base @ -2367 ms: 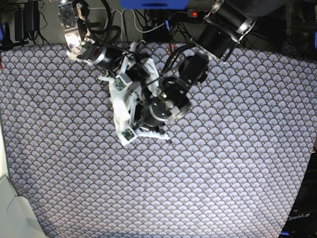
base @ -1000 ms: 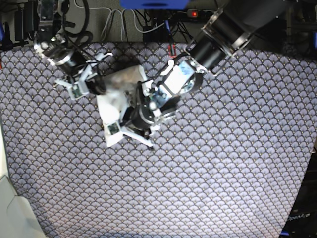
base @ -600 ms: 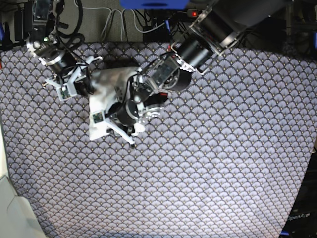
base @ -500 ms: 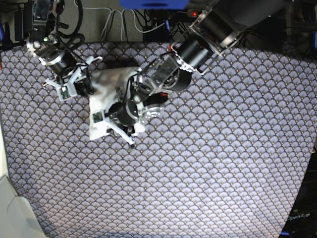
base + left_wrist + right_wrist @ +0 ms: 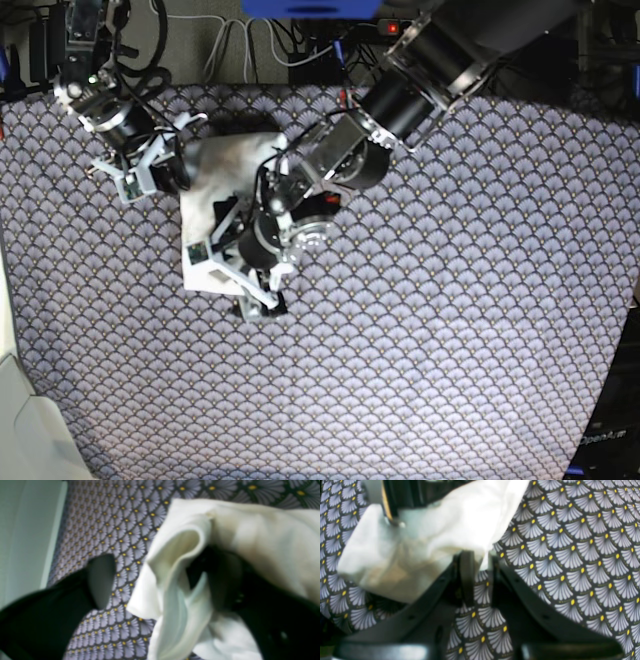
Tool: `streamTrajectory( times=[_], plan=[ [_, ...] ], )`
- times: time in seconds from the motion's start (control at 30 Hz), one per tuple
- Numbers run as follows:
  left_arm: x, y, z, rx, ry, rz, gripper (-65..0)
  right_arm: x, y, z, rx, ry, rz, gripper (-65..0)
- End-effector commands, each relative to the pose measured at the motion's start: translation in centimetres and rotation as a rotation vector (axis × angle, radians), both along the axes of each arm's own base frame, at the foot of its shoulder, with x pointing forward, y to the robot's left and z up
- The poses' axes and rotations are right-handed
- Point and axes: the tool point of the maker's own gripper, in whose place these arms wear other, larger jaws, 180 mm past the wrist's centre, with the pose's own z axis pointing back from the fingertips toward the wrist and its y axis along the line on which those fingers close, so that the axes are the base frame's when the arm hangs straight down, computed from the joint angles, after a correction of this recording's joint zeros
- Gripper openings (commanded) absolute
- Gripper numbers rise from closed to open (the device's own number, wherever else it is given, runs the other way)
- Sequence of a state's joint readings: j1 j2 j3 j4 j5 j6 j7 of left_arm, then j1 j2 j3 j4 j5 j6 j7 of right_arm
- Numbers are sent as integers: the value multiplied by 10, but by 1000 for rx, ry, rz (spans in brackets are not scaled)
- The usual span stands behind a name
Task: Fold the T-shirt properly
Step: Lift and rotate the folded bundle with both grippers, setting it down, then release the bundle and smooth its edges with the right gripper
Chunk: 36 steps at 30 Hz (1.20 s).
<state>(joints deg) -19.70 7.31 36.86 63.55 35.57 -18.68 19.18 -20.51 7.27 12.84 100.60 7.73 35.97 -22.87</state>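
Both arms are black cylinders banded in silver — the left arm [image 5: 420, 75] thick, the right arm [image 5: 110, 105] slimmer, trailing dark cables — ending in white brackets and black fingers [image 5: 467, 577].

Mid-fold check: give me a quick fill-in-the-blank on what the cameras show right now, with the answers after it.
1. The bunched T-shirt shows only plain ___ cloth.
2. The tablecloth under it has a fan pattern with small ___ dots.
3. In the base view the T-shirt lies in the upper ___ part of the tablecloth.
4. In the left wrist view, the left end effector has its jaws ___, with a fold of the T-shirt between them.

Missing words: white; yellow; left; open
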Motion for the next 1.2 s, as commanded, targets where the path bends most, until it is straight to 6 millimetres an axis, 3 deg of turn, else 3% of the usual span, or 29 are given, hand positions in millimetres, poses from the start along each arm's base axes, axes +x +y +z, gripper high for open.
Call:
streamTrajectory(
  times=[0.0,0.23,0.47,0.6,0.73,0.87,1.0,1.17],
  plan=[
    [7,-12,27,-53,-48,-16,0,5,-1,10,8,-40,0,-564],
    [34,23,74,-178,-114,130,0,8,2,15,19,-59,-6,-560],
    [42,82,87,-259,-132,297,0,15,6,31,14,-109,8,-564],
    [30,133,66,-222,-111,402,0,17,25,52,32,-166,70,-563],
    [12,201,33,-116,-39,567,0,25,41,65,86,-211,59,-561],
    [-7,255,26,-78,-17,713,0,30,49,68,119,-222,46,-560],
    [-28,295,33,-55,-21,826,0,30,47,50,134,-176,37,-560],
    [-49,317,42,-15,-21,898,0,24,45,10,164,-67,15,-560]
  ],
)
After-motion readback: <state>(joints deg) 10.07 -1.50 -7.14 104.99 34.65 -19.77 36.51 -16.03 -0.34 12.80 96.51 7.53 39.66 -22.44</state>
